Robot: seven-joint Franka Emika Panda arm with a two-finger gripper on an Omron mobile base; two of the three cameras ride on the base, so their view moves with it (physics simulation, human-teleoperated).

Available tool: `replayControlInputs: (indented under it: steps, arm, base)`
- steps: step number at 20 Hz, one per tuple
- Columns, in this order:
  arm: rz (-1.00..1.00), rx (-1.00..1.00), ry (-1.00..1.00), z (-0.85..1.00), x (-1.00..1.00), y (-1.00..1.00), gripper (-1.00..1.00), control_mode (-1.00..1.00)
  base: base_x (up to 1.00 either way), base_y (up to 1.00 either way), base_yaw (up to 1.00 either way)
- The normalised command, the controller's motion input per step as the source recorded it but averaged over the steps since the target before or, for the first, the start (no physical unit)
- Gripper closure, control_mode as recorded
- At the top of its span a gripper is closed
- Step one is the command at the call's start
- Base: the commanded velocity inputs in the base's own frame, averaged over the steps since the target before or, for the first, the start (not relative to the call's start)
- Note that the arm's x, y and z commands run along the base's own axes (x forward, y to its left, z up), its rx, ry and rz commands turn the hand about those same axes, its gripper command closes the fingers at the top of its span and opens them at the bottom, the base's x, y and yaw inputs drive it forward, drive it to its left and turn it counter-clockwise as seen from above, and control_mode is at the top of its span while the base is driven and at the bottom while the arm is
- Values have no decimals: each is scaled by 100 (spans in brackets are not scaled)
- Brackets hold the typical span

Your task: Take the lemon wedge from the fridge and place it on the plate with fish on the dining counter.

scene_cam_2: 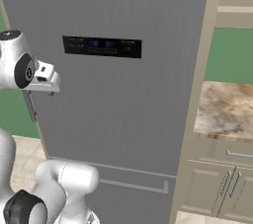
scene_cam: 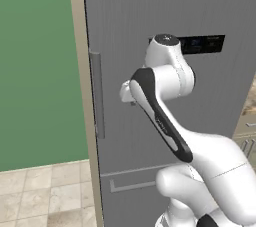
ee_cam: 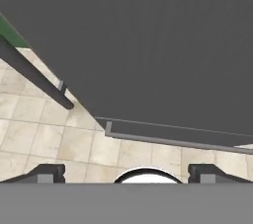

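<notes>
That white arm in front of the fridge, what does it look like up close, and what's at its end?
The arm is glossy white with rounded, bulging segments, dark grey caps at the joints and a dark band along one link. No cables show. Its gripper ends in two small dark grey finger tips with paler pads.

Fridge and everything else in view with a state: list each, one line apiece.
fridge: door shut.
vertical bar handle: untouched, nothing gripping it.
lower drawer: shut.
display panel: dark, faintly lit.
gripper: fingers spread apart, empty, facing mostly down toward the floor.
cabinet doors: shut.
</notes>
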Motion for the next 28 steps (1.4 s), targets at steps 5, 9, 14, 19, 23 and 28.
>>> replayControlInputs:
  steps: [5, 9, 14, 19, 23, 28]
  arm:
    - [0, 11, -10, 0, -11, -97, -100, -100]
    - [0, 17, -2, 1, -11, -92, -100, -100]
    - [0, 3, 0, 0, -2, -19, -100, -100]
    - [0, 0, 0, 0, 0, 0, -100, -100]
    - [0, 0, 0, 0, -5, 4, -100, -100]
    - [0, 0, 0, -5, -14, 15, -100, 100]
  base:
    - [0, 0, 0]
    - [0, 0, 0]
    - [0, 0, 0]
    - [0, 0, 0]
    - [0, 0, 0]
    - [-19, 46, 0]
